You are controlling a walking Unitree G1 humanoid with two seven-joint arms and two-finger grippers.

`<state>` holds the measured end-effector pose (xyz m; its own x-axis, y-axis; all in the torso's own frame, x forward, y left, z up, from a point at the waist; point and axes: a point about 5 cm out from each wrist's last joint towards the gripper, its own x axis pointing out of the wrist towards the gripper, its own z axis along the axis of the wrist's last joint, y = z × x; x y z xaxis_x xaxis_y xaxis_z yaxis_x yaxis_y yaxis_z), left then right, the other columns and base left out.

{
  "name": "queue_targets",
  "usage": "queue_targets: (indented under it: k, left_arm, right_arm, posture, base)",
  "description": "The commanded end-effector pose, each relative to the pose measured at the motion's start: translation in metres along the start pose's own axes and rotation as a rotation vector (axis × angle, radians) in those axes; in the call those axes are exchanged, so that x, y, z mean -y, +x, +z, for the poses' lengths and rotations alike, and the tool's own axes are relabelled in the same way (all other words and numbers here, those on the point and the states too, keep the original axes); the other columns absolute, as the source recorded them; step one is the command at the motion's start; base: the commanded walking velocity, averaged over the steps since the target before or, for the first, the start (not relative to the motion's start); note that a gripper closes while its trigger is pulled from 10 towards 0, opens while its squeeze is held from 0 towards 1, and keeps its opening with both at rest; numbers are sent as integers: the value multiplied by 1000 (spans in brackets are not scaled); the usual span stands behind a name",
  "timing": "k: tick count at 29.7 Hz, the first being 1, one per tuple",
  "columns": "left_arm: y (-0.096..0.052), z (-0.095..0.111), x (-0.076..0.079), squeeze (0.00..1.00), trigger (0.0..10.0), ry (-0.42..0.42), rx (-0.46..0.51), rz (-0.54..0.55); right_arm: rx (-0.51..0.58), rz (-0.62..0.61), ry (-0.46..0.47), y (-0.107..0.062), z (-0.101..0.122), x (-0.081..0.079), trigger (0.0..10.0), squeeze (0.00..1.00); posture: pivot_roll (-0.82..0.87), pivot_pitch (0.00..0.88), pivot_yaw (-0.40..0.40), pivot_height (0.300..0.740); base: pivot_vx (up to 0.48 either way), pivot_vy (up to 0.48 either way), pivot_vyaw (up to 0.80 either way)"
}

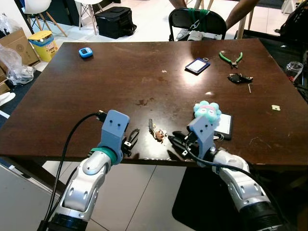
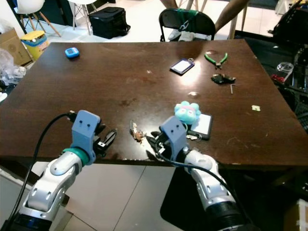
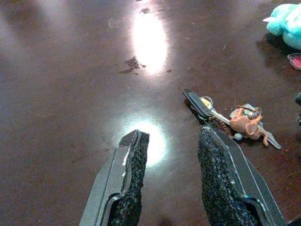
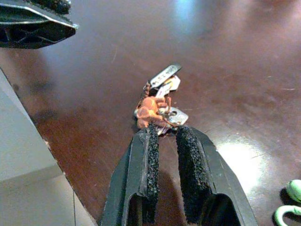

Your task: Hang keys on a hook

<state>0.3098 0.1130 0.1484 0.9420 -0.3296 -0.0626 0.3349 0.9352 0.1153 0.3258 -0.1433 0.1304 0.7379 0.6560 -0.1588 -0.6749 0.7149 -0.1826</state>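
A bunch of keys (image 1: 156,132) with an orange charm lies on the dark wooden table (image 1: 144,77) close to its front edge, between my two grippers. My left gripper (image 1: 131,139) is low over the table just left of the keys (image 3: 230,120), open, with nothing between its fingers (image 3: 131,160). My right gripper (image 1: 175,140) comes in from the right. Its fingertips (image 4: 151,136) are a narrow gap apart and right at the keys (image 4: 157,106), with nothing held between them.
A teal plush toy (image 1: 207,110) lies on a black slab (image 1: 225,126) just behind my right gripper. Further back are a blue card holder (image 1: 197,65), green pliers (image 1: 231,57) and a small blue device (image 1: 85,52). A black chair (image 1: 197,19) and a person's legs (image 1: 245,12) are beyond the table.
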Motion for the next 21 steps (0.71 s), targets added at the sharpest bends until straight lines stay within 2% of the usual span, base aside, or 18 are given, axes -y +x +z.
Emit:
queue_targets:
  k: [1,9,12,16,17,21]
  left_arm:
    - [-1,-6,-1,0,10000,3,-18,13]
    - [-1,-6,-1,0,10000,4,-17,17]
    - [-2,-5,-2,0,10000,4,-21,25]
    - [-2,-5,-2,0,10000,2,-22,32]
    - [-2,-5,-3,0,10000,2,-22,33]
    - [-3,-5,-3,0,10000,1,-24,37]
  right_arm:
    - [-10,37,-2,7,-4,-9,10000,0]
    - [-13,46,-9,11,-6,-11,10000,0]
    - [-6,-51,-7,21,-4,2,10000,0]
    - [48,-53,5,28,6,3,10000,0]
    - [54,-53,7,29,7,3,10000,1000]
    - [55,-54,9,32,8,3,10000,1000]
  posture:
    - [-99,128,142,740]
    - [-98,129,141,740]
    - [-85,144,140,740]
    - [-76,150,136,740]
    - [-76,150,136,740]
    - [-71,155,135,740]
  base:
    - [0,0,0]
    - [0,0,0]
    - [0,0,0]
    - [0,0,0]
    - [0,0,0]
    - [0,0,0]
